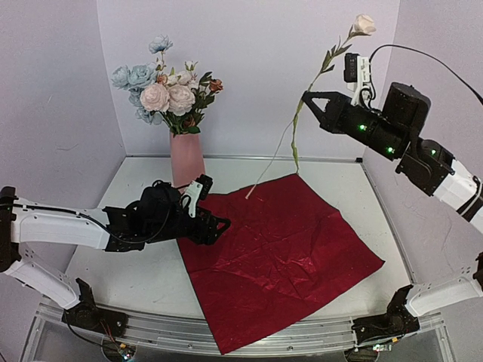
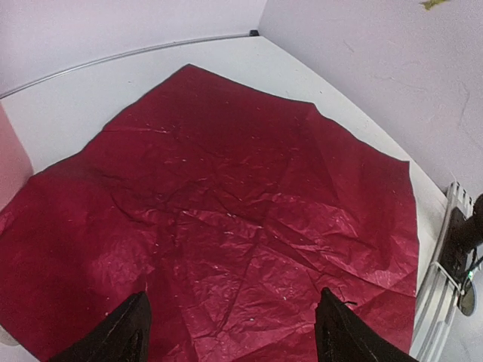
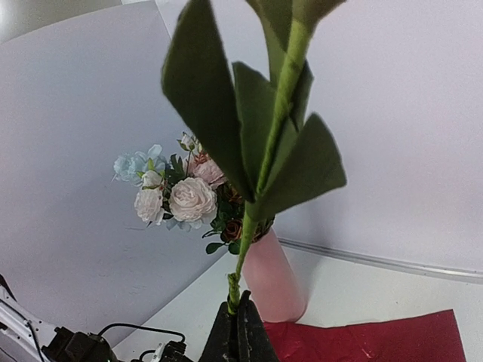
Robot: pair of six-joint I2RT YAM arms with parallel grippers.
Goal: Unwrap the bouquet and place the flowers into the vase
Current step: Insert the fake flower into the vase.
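The right arm is stretching high and leftward, the right fingers (image 1: 318,104) pinching mid-stalk a long thin green stem with a cream bud (image 1: 364,25). This is probably so that its lower end hangs free for the tall salmon-pink vase (image 1: 186,158). The vase is standing at the desk's (image 1: 143,177) back left, already holding pink, white and pale blue blooms (image 1: 167,94). The left arm is lying low, the left fingers (image 2: 121,332) gaping empty over the spread dark red crinkled paper (image 1: 279,249).

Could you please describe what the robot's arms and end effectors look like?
Both arms are white shells with black joints. A thin black cable runs along the left arm; the right arm shows green lights and a black cable. The left end effector and right end effector are black with tapered fingers.
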